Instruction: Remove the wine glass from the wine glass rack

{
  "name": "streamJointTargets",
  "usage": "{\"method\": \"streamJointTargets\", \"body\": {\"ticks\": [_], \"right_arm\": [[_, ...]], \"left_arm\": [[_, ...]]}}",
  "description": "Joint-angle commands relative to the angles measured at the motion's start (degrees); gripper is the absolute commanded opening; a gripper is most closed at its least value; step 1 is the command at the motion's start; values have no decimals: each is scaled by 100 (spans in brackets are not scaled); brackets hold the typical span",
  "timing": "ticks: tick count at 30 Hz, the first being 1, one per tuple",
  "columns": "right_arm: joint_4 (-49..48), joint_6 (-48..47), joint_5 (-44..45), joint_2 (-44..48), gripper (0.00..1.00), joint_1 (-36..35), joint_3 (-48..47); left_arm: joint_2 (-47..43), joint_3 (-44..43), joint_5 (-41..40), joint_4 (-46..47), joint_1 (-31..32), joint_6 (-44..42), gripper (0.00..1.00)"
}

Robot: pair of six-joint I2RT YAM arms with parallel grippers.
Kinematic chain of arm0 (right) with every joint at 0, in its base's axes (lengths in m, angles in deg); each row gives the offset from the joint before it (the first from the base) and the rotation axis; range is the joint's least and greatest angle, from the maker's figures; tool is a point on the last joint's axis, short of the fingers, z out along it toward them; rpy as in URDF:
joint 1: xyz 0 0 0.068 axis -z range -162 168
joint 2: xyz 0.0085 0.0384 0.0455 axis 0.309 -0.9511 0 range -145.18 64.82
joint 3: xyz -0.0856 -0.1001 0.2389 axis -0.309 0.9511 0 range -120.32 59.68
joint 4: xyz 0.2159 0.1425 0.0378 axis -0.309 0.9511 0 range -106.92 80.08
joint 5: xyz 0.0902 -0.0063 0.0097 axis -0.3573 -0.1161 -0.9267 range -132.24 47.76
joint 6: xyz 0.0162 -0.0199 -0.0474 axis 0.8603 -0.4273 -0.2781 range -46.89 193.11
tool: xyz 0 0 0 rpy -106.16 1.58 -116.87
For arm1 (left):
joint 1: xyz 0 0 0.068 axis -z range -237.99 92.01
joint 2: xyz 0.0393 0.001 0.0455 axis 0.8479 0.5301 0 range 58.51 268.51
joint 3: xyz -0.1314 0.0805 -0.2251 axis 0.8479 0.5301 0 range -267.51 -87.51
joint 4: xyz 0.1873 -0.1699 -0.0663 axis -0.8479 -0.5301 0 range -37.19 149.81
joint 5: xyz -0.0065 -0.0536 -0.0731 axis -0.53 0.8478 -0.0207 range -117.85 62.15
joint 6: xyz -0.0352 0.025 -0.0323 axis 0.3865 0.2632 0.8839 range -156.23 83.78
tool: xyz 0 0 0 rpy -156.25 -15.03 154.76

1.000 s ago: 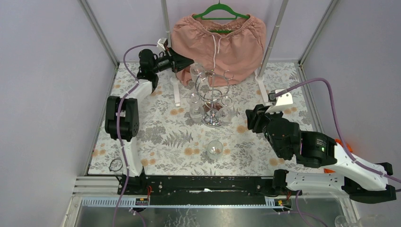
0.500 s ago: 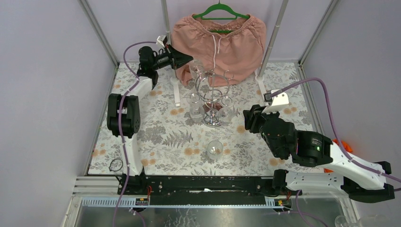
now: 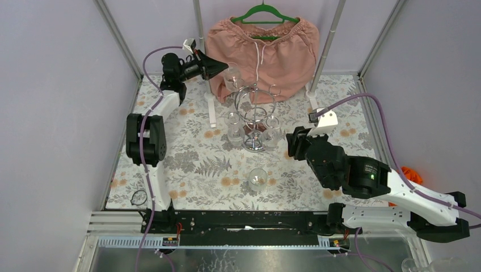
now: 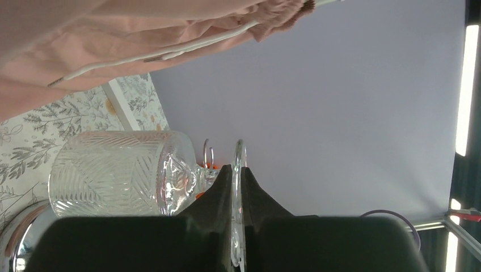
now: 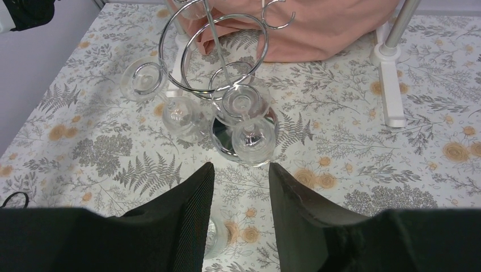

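Observation:
The chrome wine glass rack (image 3: 254, 105) stands mid-table on its round mirror base (image 3: 253, 143). Its wire loops (image 5: 214, 54) also show in the right wrist view. Several glasses hang on it, among them one (image 3: 233, 120) on the left and one (image 5: 252, 139) in front. My left gripper (image 3: 223, 66) is shut on the flat foot (image 4: 238, 164) of a cut-pattern wine glass (image 4: 113, 173). It holds that glass (image 3: 232, 77) upside down, high beside the rack's upper left arm. My right gripper (image 5: 239, 170) is open and empty, high and to the right of the rack (image 3: 291, 145).
Pink shorts (image 3: 262, 48) hang on a green hanger from a white clothes rail just behind the rack; its feet (image 3: 211, 110) (image 5: 391, 85) lie on the floral cloth. One glass (image 3: 258, 179) lies on the cloth in front. A black ring (image 3: 139, 197) lies near left.
My left gripper has risen and drawn back to the left with the glass in it. My right arm has crept left toward the rack.

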Motion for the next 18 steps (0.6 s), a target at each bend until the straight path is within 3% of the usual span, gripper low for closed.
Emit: {"method": "streamJointTargets", "body": {"ticks": [1, 8, 13, 18], "right_arm": [[-298, 165, -112, -36, 48, 63, 26], [-329, 217, -239, -6, 48, 68, 75], [-340, 217, -290, -1, 48, 79, 75], [-408, 203, -282, -25, 48, 90, 117]], "left_arm": [[-578, -208, -60, 414, -135, 237, 0], [-933, -316, -92, 459, -169, 366, 0], [-1481, -248, -151, -405, -169, -246, 0], [-2127, 57, -189, -592, -169, -346, 0]]}}
